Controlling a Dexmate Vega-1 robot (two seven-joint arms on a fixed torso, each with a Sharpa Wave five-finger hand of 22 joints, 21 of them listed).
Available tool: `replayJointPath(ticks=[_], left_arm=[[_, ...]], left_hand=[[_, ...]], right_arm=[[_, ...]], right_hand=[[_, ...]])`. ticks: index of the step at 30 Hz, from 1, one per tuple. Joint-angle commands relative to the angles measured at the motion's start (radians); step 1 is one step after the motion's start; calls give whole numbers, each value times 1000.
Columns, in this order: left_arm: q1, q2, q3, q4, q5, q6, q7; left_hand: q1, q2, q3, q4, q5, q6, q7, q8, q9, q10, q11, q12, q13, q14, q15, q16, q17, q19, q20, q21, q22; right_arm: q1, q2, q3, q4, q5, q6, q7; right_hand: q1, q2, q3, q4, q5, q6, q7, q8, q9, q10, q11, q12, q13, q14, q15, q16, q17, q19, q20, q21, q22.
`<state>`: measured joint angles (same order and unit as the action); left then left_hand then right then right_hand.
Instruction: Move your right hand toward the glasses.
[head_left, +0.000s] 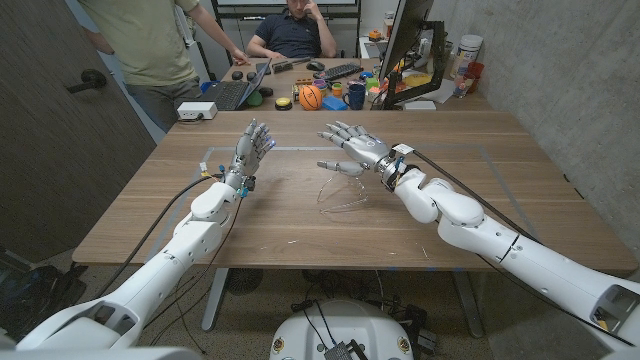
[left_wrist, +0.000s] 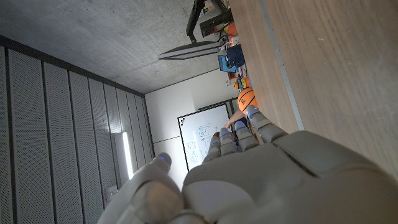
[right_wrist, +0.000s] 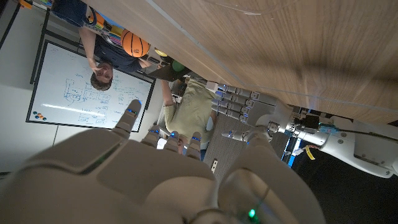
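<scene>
A pair of clear-framed glasses (head_left: 340, 194) lies on the wooden table (head_left: 480, 180) near its middle. My right hand (head_left: 352, 148) hovers just behind and above the glasses, fingers spread and holding nothing; the right wrist view shows its palm (right_wrist: 155, 180). My left hand (head_left: 253, 148) stands upright to the left of the glasses, fingers apart and empty. The same hand appears in the right wrist view (right_wrist: 236, 102), and its own palm in the left wrist view (left_wrist: 249, 180).
Along the table's far edge sit a laptop (head_left: 232, 92), a white box (head_left: 197, 110), a keyboard (head_left: 342, 71), an orange basketball (head_left: 311, 96), a blue mug (head_left: 357, 96) and a monitor (head_left: 405, 40). Two people are behind the table (head_left: 150, 40) (head_left: 295, 30).
</scene>
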<state>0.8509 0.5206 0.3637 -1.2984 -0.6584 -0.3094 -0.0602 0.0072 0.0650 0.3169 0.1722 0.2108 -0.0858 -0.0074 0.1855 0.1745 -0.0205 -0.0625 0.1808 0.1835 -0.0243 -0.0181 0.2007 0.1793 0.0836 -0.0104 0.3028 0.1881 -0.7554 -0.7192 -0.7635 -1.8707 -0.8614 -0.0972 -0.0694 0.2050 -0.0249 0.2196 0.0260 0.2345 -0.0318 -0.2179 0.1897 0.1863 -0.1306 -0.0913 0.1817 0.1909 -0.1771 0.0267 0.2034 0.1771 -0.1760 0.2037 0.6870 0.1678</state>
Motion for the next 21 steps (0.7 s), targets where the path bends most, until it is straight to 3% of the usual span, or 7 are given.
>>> replayJointPath(ticks=[1, 21], left_arm=[[14, 6, -4, -10, -6, -6, -4], [18, 10, -8, -10, -8, -11, -7]], left_hand=[[-2, 34, -6, -2, 7, -1, -4, 2, 5, 1, -7, 5, 2, -6, 2, 4, 1, 10, 3, -3, 4], [-3, 33, -14, -2, 9, -1, -5, 2, 5, 2, -10, 5, 2, -6, 2, 4, 1, 11, 3, -8, 4]], right_arm=[[21, 14, -31, 35, -32, -19, 62], [55, 17, -51, 81, -4, -53, 143]], right_hand=[[9, 2, 4, -7, 8, 8, -2, 10, 0, 0, -3, 8, 0, -27, -7, 3, 0, -90, 9, -4, 0], [15, 2, -5, -12, 9, 35, -2, 15, 1, 18, -9, 15, -1, -4, -12, 11, 0, -61, 7, -21, 0]])
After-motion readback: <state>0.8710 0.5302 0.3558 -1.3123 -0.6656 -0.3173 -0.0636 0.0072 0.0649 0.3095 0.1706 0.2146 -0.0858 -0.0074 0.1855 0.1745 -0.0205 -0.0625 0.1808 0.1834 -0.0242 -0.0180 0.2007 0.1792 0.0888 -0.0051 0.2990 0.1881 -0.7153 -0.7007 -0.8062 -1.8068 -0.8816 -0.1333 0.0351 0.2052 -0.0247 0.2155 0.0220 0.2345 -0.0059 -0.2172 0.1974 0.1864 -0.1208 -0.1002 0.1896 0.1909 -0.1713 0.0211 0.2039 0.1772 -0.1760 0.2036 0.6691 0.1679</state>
